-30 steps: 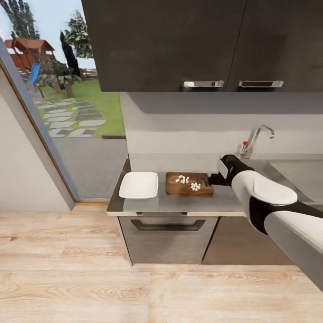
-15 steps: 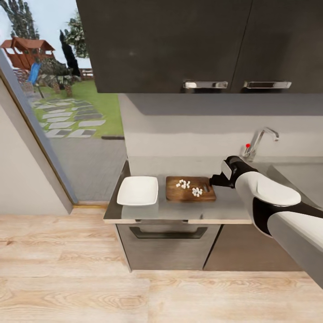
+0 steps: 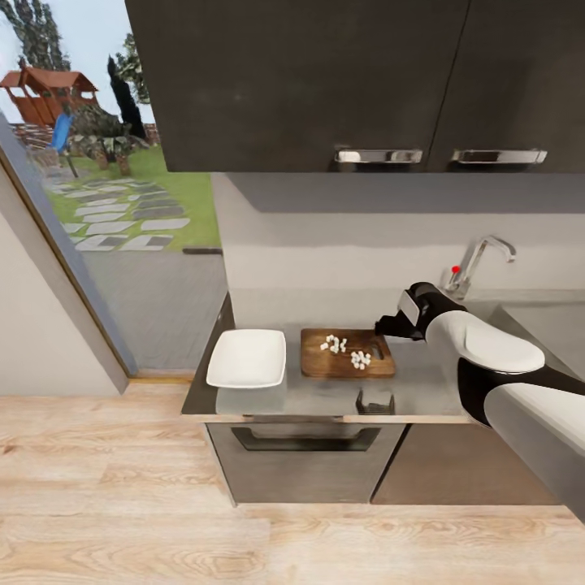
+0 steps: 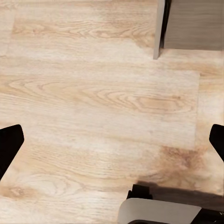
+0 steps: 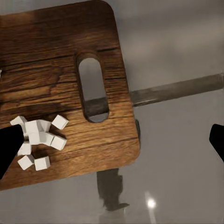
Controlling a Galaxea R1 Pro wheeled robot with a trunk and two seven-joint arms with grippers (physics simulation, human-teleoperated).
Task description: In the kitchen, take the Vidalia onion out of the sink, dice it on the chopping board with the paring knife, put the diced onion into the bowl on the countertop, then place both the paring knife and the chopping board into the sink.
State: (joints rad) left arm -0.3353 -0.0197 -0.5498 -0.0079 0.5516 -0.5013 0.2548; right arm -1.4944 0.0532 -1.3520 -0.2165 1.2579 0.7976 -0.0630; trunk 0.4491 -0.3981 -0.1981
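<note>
The chopping board [image 3: 348, 353] lies flat on the countertop [image 3: 422, 390], with the diced onion [image 3: 345, 350] scattered on it in 2 small clusters of white cubes. Just left of the board sits the white bowl [image 3: 247, 358], close to the counter's left end. The right gripper [image 3: 388, 327] hovers at the board's far right corner, above the end with the slot-shaped handle hole; in the right wrist view its 2 dark fingertips [image 5: 9, 150] stand wide apart at the frame edges, released and holding nothing, with the board [image 5: 60, 88] and onion cubes [image 5: 39, 137] below. Farther right, the sink [image 3: 540, 321] begins beneath the chrome tap [image 3: 479, 262] with its red knob. The left gripper [image 4: 112, 144] is also spread open, empty, over the pale wooden floor [image 4: 93, 93] beside a cabinet corner
</note>
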